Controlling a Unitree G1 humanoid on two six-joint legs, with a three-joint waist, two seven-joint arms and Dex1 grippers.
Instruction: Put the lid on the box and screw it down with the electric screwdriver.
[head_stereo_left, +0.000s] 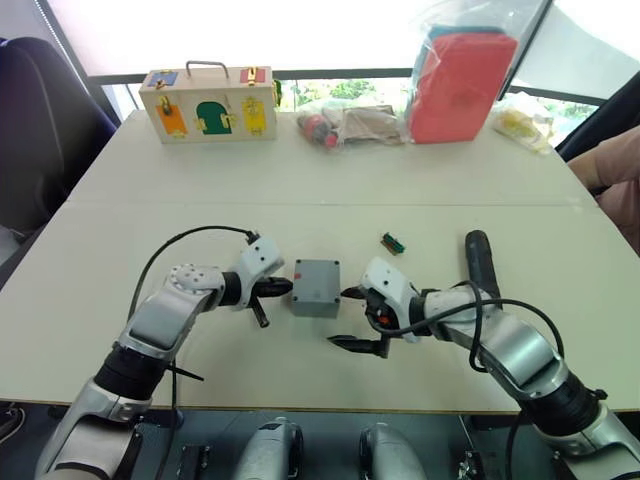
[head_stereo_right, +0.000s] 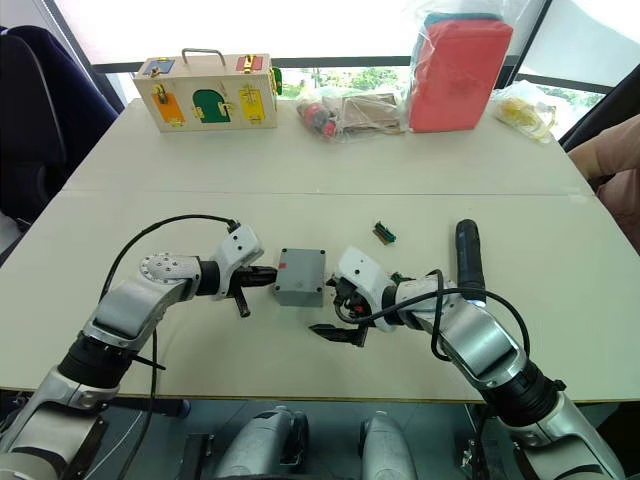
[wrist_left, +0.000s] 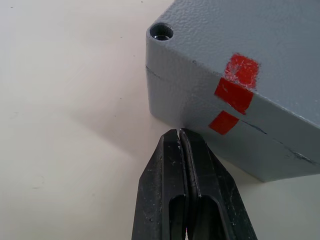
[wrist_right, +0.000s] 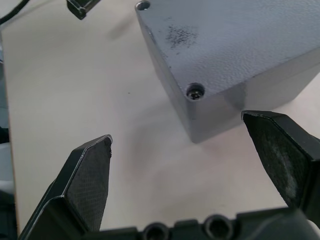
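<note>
Two tools flanking the box

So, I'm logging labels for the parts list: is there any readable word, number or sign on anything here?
None can be read.
The box: three plain red marks on one side wall, no writing.
The wooden case: coloured doors, no legible text.

Grey box on table, left claw closed beside it, right claw spread, electric screwdriver lying right.

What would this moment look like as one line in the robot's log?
lid: on box | left claw: shut, beside box | right claw: open | screwdriver: on table
</note>
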